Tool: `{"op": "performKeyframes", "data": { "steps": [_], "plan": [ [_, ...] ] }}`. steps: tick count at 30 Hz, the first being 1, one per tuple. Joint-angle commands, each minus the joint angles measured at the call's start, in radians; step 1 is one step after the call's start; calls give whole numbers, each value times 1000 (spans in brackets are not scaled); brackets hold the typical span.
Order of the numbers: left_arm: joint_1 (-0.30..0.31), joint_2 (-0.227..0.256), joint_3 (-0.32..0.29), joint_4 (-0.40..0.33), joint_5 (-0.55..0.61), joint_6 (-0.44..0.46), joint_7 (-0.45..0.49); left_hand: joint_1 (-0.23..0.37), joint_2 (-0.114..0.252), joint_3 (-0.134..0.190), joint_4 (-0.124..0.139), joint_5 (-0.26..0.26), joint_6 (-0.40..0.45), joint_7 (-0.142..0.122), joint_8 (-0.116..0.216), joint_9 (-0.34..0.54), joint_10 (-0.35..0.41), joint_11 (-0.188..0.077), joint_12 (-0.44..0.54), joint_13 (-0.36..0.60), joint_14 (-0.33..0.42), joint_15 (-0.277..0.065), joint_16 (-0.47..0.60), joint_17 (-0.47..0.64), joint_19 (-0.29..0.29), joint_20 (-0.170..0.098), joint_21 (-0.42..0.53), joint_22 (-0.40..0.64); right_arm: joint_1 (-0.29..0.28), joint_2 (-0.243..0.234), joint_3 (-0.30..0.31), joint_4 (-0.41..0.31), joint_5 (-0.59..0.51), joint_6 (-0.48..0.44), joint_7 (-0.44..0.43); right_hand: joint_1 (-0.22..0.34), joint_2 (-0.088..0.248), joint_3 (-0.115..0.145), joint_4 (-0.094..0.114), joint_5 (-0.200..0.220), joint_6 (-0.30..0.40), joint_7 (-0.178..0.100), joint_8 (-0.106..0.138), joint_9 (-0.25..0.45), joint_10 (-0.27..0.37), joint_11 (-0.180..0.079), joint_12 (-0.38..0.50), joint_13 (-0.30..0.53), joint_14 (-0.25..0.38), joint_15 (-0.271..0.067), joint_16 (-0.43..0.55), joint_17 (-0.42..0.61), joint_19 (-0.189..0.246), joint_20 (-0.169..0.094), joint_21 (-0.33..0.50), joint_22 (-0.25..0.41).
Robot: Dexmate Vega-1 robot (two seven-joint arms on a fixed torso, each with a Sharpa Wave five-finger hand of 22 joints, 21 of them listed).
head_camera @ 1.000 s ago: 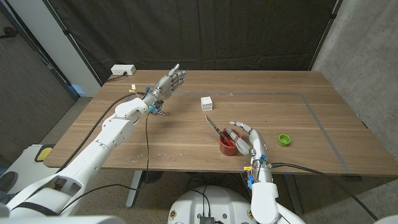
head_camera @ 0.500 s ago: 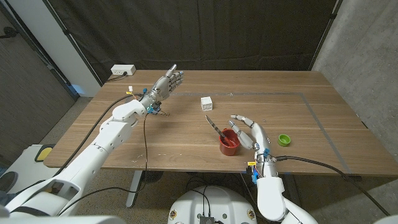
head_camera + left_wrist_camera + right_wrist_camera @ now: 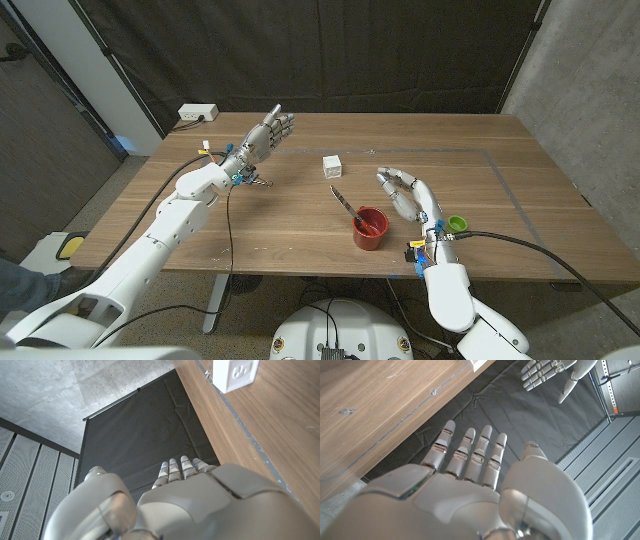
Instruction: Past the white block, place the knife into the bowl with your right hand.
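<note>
Left arm reaches in over the counter's (image 3: 280, 225) left side. Left hand (image 3: 268, 133) hangs above the far-left part of the wooden counter, fingers straight and close side by side, holding nothing; the left wrist view shows the same extended fingers (image 3: 177, 467).

Near the far-left corner, a white power strip (image 3: 197, 113) lies at the edge.

Middle of the counter, toward the far edge: small white cube block (image 3: 332, 165). Nearer the front edge from it stands the round red bowl (image 3: 369, 228). The slim knife with a red handle (image 3: 345, 200) sits with one end inside the bowl, leaning on the rim, the other end sticking out toward the white block. So the knife appears to be already in the bowl.

Right hand (image 3: 408, 194) is just to the right of the bowl, raised, fingers part curled, clear of knife and bowl, gripping nothing. The right wrist view shows its fingers (image 3: 470, 450) bent and slightly apart.

Small green cup (image 3: 457, 224) sits right of the right hand, near the front-right area.

Judgement: the step in hand is release and retreat. To do it well, lift the right hand up and away to the right, keeping fingers apart so nothing catches the protruding knife or tips the bowl; mind the green cup beside the wrist.
</note>
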Motion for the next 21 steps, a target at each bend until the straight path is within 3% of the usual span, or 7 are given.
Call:
{"op": "performKeyframes", "data": {
  "steps": [1,6,21],
  "plan": [
    [31,12,-15,-12,-6,-11,10,4,1,-5,-1,2,7,-1,3,6,6,0,2,4,6,3,0,3,1,2,8,5,71,0,80,82,192,155,118,-16,-4,1,9,-4,16,25,4,-4,20,14,7,-3,13,-20,2,-2,15,0,7,1],
    [64,24,-28,-46,-9,-6,29,5,2,-5,-1,1,8,-1,3,6,5,-1,2,4,6,2,0,4,0,2,8,5,103,-9,103,115,253,182,180,-38,-6,-2,12,-3,-24,16,-10,-16,-26,29,-15,-13,-30,-8,-17,-9,9,9,2,1],
    [61,15,-27,-28,-12,-33,16,7,5,-7,-2,0,11,-2,3,6,7,0,2,4,7,1,0,4,-2,3,7,5,108,18,118,129,252,197,185,-48,-6,-2,12,-2,-40,17,-11,-21,-36,31,-20,-16,-40,-8,-18,-11,2,14,-1,1]
  ]
}}
